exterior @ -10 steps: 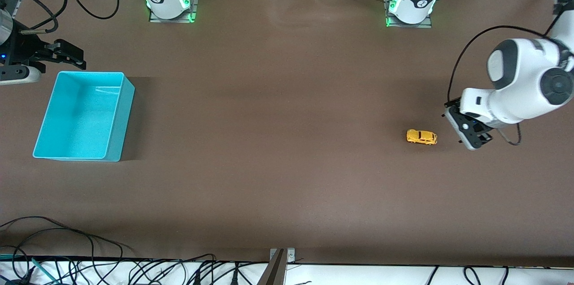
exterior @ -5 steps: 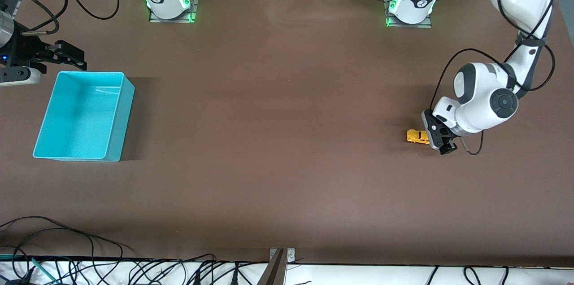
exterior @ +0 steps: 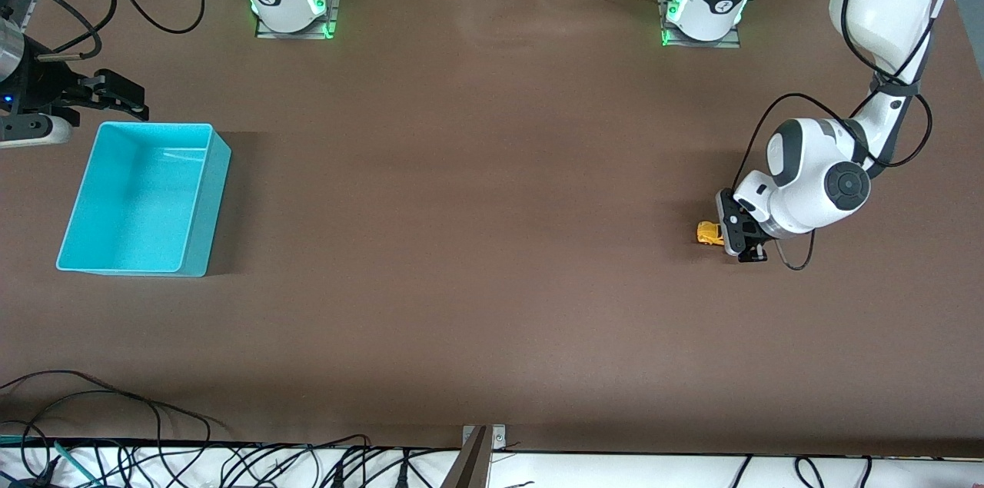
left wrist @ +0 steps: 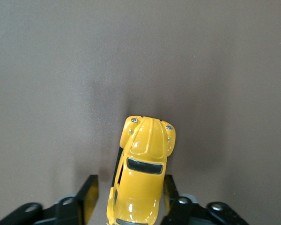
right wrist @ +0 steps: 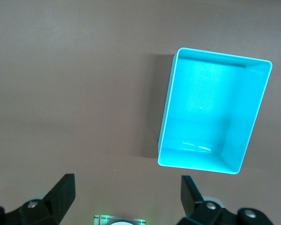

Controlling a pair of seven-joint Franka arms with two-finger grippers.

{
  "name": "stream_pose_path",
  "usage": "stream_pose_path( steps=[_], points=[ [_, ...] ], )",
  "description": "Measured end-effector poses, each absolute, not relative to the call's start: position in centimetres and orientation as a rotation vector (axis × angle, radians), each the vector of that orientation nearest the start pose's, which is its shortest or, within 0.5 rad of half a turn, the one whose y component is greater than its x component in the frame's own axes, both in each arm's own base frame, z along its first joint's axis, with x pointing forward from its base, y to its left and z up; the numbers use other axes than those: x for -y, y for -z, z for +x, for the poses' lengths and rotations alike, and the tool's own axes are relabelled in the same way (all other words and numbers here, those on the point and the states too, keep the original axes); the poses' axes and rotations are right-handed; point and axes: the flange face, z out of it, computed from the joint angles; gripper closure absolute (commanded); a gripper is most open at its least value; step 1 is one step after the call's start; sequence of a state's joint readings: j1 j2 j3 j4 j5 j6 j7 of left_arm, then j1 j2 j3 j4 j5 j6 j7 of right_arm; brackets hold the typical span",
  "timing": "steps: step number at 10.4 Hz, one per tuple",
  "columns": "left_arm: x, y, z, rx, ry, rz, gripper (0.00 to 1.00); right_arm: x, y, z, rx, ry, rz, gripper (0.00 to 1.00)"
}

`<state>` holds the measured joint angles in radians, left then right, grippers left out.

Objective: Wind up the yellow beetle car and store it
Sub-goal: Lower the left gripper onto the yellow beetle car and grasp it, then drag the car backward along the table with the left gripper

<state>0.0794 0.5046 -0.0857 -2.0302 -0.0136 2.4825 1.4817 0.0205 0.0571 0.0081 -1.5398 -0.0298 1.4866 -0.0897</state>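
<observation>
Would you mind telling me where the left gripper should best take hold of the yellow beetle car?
Grip the yellow beetle car across its flat door sides, from straight above. Its roof is rounded, and the left gripper, open, already straddles the rear half, one finger by each side.

The yellow beetle car [left wrist: 143, 174] looks glossy and smooth, the turquoise bin [exterior: 196, 200] shiny plastic, the brown worktop [exterior: 477, 227] matt.
</observation>
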Motion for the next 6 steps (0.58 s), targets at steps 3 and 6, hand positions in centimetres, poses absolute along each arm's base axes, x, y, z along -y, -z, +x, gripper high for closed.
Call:
stream_pose_path(
  steps=[3,6],
  points=[
    [0.35,-19.33,59.57,-2.176,-0.001,-2.36,1.0,-1.25,-60.02,56.2,0.186,-0.176,-3.157,0.0],
    [0.37,-19.25,59.52,-2.186,-0.007,-2.356,1.0,-1.25,-60.02,56.2,0.186,-0.176,-3.157,0.0]
  ],
)
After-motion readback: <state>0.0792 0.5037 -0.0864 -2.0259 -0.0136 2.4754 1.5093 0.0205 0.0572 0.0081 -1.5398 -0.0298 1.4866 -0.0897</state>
